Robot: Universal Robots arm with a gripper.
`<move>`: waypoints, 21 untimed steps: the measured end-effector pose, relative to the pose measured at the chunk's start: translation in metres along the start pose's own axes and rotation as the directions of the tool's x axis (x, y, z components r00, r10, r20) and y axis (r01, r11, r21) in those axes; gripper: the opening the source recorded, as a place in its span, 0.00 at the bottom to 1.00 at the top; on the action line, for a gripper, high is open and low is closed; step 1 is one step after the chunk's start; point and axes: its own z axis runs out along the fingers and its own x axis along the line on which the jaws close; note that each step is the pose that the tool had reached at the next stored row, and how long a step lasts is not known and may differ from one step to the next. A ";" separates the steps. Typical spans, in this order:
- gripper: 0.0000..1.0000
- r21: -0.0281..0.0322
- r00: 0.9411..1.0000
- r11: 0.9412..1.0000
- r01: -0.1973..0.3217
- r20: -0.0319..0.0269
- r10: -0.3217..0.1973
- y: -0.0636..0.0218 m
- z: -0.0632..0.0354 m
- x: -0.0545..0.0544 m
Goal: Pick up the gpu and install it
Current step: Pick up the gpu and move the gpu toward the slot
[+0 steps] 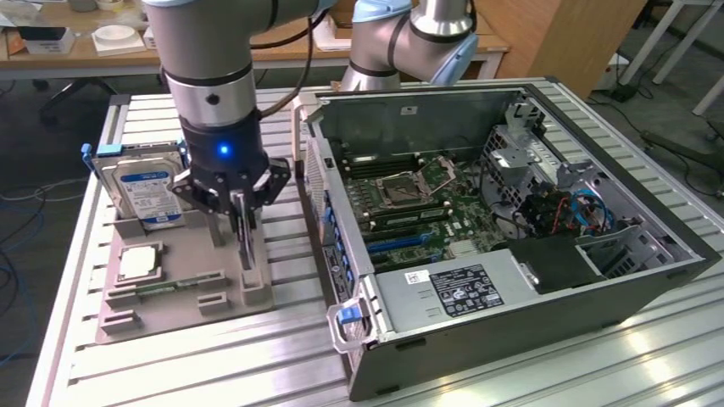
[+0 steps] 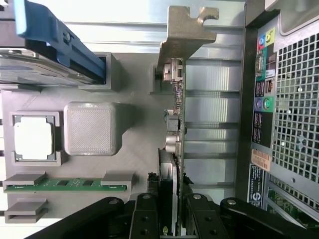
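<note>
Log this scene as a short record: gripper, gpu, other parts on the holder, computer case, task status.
gripper: gripper lowered over the gray holder, closed on both faces of the gpu
gpu: standing on edge in the holder, silver bracket at the end away from the gripper
other parts in holder: hard drive, processor chip, memory stick
computer case: computer case open, to the exterior view's right of the holder
task status: gpu gripped, not yet in the case
</note>
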 end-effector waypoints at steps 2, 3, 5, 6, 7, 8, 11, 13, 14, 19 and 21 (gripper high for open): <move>0.27 0.000 1.000 1.000 0.000 0.000 0.000 0.0000 -0.0037 0.000; 0.27 0.000 1.000 1.000 0.000 0.000 0.000 -0.0001 -0.0052 0.000; 0.27 0.000 1.000 1.000 0.000 0.000 0.000 -0.0001 -0.0081 0.000; 0.27 0.000 1.000 1.000 0.000 0.000 0.000 -0.0001 -0.0098 0.000; 0.27 0.000 1.000 1.000 0.000 0.000 0.000 -0.0001 -0.0114 0.000; 0.27 0.000 1.000 1.000 0.000 0.000 0.000 -0.0001 -0.0130 0.000; 0.27 0.000 1.000 1.000 0.000 0.000 0.000 -0.0002 -0.0185 0.000; 0.27 0.000 1.000 1.000 0.000 0.000 0.000 -0.0002 -0.0225 0.000; 0.27 0.000 1.000 1.000 0.000 0.000 0.000 -0.0003 -0.0245 0.000; 0.27 0.000 1.000 1.000 0.000 0.000 0.000 -0.0003 -0.0348 -0.001; 0.27 0.000 1.000 1.000 0.000 0.000 0.000 -0.0004 -0.0393 -0.001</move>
